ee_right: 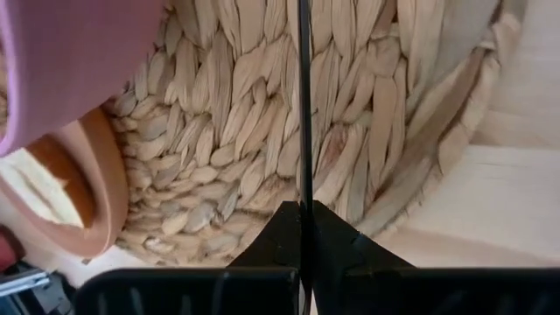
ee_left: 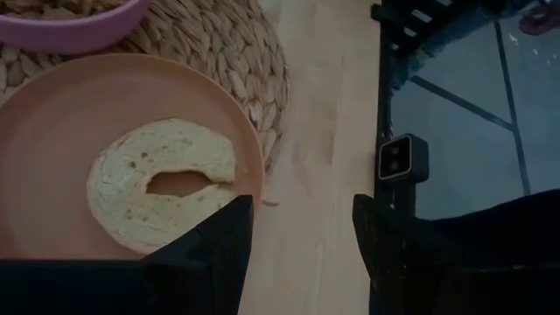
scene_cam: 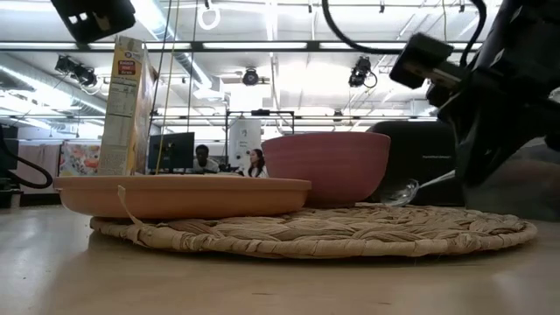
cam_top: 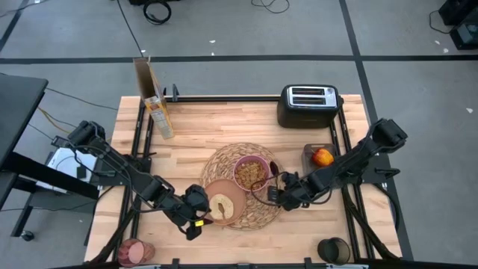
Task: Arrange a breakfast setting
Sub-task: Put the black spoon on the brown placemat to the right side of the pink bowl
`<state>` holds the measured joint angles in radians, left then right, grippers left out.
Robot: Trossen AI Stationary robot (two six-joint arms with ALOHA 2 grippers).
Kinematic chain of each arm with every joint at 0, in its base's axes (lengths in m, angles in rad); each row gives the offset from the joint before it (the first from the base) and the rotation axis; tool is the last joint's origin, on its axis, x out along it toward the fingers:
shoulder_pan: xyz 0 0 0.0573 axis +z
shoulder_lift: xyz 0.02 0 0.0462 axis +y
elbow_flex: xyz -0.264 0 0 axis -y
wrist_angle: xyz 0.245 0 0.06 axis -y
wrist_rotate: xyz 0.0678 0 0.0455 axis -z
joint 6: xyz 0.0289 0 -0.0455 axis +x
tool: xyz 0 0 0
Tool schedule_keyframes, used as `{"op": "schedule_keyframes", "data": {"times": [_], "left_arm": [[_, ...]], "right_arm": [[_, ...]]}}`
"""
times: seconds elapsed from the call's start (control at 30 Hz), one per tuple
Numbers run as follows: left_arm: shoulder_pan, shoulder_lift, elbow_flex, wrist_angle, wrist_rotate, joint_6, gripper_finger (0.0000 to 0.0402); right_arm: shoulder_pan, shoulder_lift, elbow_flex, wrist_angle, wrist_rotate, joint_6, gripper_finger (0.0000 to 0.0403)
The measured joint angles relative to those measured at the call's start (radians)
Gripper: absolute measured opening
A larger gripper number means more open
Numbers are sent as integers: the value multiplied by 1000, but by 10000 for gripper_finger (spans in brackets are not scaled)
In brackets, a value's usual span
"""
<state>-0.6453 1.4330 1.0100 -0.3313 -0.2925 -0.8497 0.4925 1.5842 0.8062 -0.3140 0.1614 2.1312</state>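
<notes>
My left end effector (cam_top: 200, 217), fingers apart, hovers beside the tan-brown plate (cam_top: 222, 196) holding the toast slice (cam_top: 222, 207). Right end effector (cam_top: 275, 193), closed, pinches the metal spoon (scene_cam: 411, 189) over the round woven straw placemat (cam_top: 258, 217).

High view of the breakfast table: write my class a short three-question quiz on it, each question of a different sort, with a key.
1. True or false: the pale toast slice lies on the round tan-brown plate.
2. What does the right gripper hold?
A. a red apple
B. a metal spoon
C. a pinkish-red tumbler
3. Fill in: the small pink bowl stands on the large round woven straw ____.

Key
1. True.
2. B; its fingers are shut on the handle.
3. placemat.
</notes>
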Motion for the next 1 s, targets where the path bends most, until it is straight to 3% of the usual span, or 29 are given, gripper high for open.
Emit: {"op": "schedule_keyframes", "data": {"times": [1.0], "left_arm": [[1,-11,0,-2,46,54,204]], "right_arm": [[-31,2,0,-38,-59,-19,88]]}}
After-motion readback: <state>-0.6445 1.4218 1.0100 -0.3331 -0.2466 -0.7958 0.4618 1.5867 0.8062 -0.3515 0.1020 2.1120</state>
